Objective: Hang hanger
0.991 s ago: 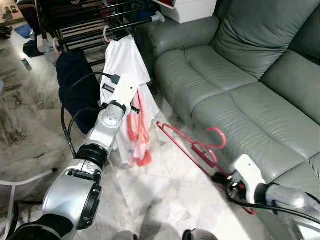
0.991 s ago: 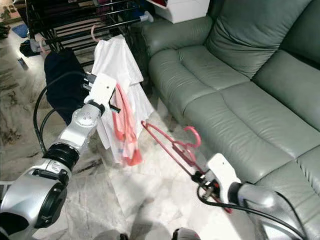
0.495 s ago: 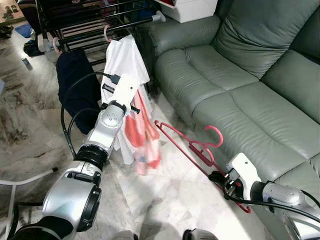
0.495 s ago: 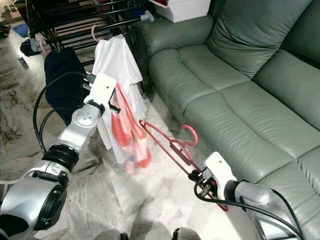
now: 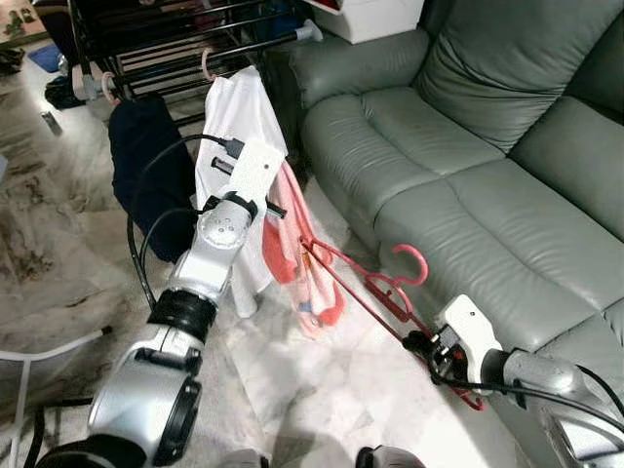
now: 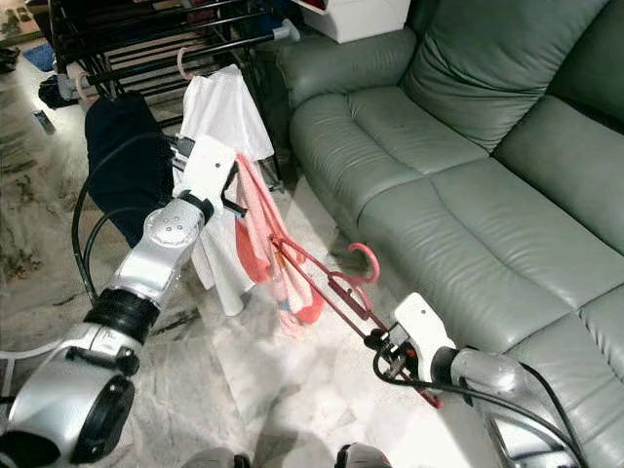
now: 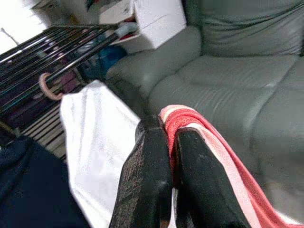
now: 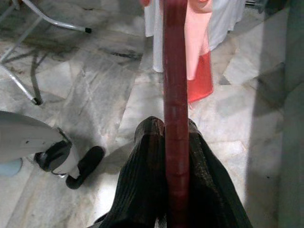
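Hands both clenched: our left hand (image 7: 166,156) grips pink garment (image 5: 297,244), right hand (image 8: 166,156) red hanger (image 5: 375,288) beside sofa (image 5: 468,146).

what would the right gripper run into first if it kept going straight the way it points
Probably the pink-and-red cloth hanging from the left gripper. The right gripper, shut on the red plastic hanger, points along it toward that cloth, with the white shirt behind. Depth is uncertain.

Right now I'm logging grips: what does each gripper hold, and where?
The left gripper pinches the pink-and-red garment at its gathered top edge. The right gripper clamps the red hanger on its lower bar, at the end away from the garment.
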Motion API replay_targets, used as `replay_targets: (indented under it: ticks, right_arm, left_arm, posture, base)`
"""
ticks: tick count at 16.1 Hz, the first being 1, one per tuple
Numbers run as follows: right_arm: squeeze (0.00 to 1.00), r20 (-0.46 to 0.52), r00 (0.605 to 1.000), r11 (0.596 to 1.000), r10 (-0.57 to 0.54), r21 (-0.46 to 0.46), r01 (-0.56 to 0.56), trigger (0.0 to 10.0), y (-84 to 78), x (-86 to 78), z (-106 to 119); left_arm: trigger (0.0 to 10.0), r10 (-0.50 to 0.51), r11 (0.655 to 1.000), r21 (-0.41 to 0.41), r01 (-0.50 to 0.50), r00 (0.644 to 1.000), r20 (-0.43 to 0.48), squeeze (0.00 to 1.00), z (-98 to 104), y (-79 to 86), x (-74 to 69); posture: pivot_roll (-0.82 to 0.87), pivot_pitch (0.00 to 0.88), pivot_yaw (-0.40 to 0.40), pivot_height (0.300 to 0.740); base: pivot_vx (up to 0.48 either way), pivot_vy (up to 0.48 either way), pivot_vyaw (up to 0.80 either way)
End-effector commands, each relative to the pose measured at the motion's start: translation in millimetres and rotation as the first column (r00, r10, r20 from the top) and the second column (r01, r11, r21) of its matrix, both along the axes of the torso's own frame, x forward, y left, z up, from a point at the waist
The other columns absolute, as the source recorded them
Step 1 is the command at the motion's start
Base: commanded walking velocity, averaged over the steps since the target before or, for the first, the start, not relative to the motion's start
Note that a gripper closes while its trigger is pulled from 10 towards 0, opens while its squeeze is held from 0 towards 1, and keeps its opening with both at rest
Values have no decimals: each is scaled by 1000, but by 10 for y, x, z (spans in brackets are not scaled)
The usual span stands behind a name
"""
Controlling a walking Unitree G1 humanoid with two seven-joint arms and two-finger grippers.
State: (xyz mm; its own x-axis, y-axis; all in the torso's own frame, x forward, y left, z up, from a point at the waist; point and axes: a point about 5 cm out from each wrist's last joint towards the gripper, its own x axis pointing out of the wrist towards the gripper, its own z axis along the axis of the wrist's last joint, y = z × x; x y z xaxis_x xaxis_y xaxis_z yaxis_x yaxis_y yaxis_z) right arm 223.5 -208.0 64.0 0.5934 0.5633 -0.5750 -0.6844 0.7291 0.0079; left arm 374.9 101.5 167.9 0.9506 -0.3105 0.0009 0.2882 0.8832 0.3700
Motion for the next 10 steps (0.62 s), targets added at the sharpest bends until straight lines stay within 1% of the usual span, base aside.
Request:
replay_targets:
  ticks: [1,4,5,8,10]
  right_arm:
    - [0,36,999,1000,-19,-14,19,10000,-22,54,26]
    - [0,56,998,999,-23,-28,25,10000,-30,93,30]
    - [0,66,998,1000,-18,-24,20,10000,-16,108,45]
    - [0,78,997,999,-27,-31,30,10000,-37,127,48]
    - [0,82,996,999,-41,-33,43,10000,-58,139,44]
  left_arm:
    - [10000,-36,999,-10,36,999,6,0,55,-14,-28]
    - [10000,-41,999,1,41,999,-3,0,27,-5,-61]
    - [10000,-46,999,21,46,999,-7,0,-7,8,-81]
    - [10000,-62,998,22,62,998,-12,0,-16,0,-101]
    - [10000,-133,991,-7,133,991,1,0,13,-64,-148]
  posture:
    - [-78,53,58,740]
    - [-78,53,58,740]
    - [-78,53,57,740]
    - [-78,53,57,740]
    - [-78,55,57,740]
  base:
    - [0,0,0]
    - [0,0,0]
    - [0,0,0]
    - [0,0,0]
    - [0,0,0]
